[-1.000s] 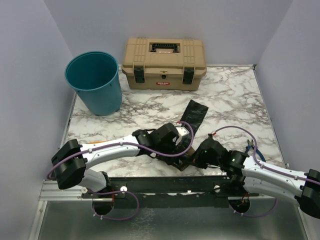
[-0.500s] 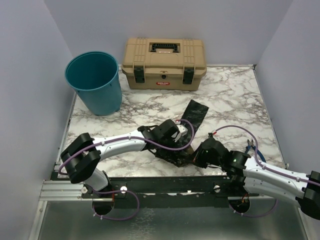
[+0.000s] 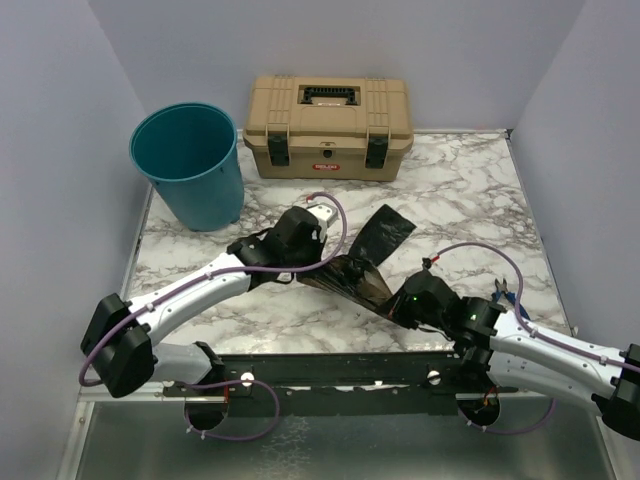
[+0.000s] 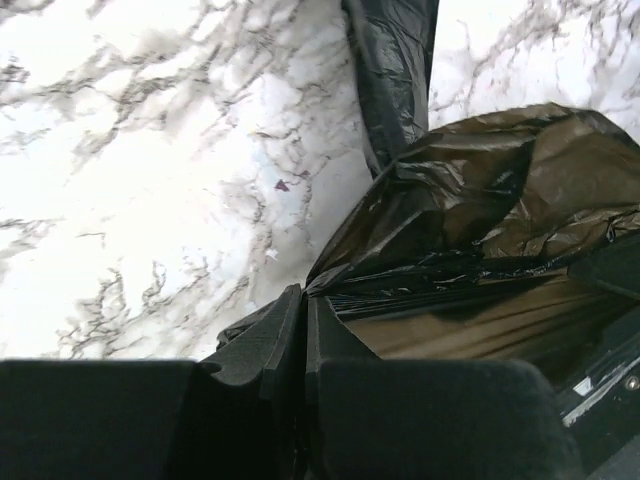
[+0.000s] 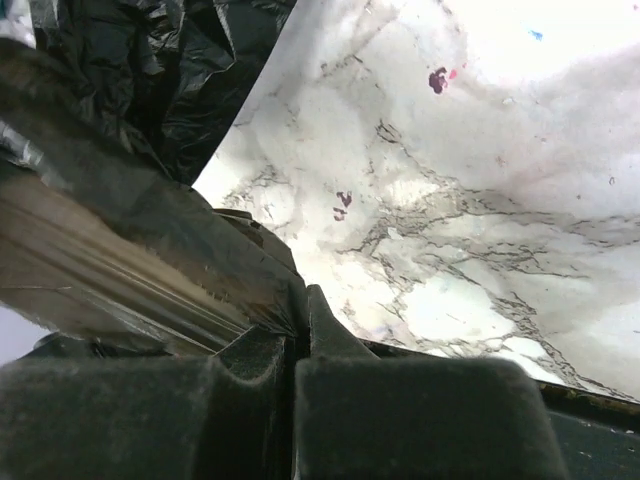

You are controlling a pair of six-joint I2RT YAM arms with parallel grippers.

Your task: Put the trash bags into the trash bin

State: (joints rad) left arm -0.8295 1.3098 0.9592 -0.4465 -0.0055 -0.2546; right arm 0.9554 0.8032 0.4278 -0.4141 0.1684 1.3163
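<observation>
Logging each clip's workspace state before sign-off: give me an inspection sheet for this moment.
Surface: marble-pattern table, a few small coloured specks.
Job's things: black trash bag stretched between both tools, its tail on the table; trash bin upright, far left, nothing seen inside.
Clutter: tan toolbox, closed, at the far edge.
Tools: left tool shut on the bag; right tool shut on the bag.
Cables: purple cables loop along both arms.
Surroundings: plain pale walls.
</observation>
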